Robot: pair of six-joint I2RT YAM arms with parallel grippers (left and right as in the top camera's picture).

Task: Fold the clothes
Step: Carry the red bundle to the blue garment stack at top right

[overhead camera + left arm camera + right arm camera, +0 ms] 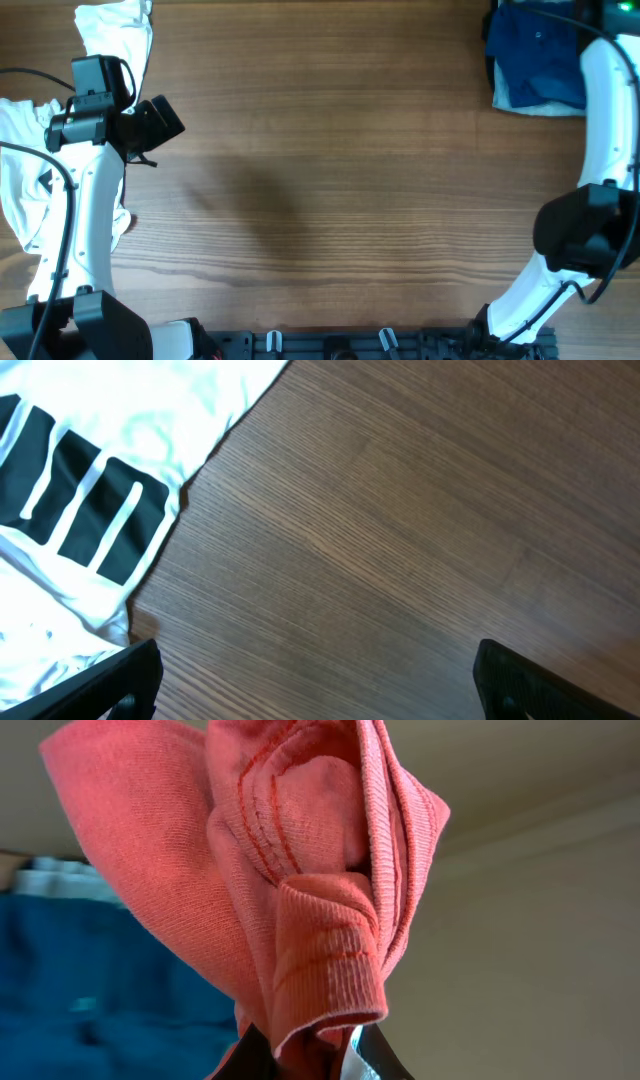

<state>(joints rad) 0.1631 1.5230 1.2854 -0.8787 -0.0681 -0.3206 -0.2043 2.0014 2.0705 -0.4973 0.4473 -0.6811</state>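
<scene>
Noting that the right gripper point(308, 1065) is clamping a bunched wad of the red T-shirt point(300, 900). Several layers and a ribbed hem are pinched together just above the fingertips, with the blue folded stack point(90, 970) showing behind the cloth. The overhead view is not showing this gripper or the red cloth. It shows only the right arm point(610, 110) reaching along the right side of the stack toward the frame edge. The left gripper point(322, 680) is standing wide and holding nothing. It is hovering over bare table point(330, 150) well to the left of the stack, just beside the white T-shirt point(130, 420) with its black print point(90, 510). Judging the step in hand as carrying the red garment out to be spread flat. To do it well, I am recommending a high carry leftward from the stack, so trailing cloth is not dragging the folded pieces. The set-down belongs on the open wood between the stack and the white shirt. Since the pinch is multi-layered, the shirt will probably land crumpled. The idle left pincer should be taking a single edge so both arms are pulling it taut before folding.
</scene>
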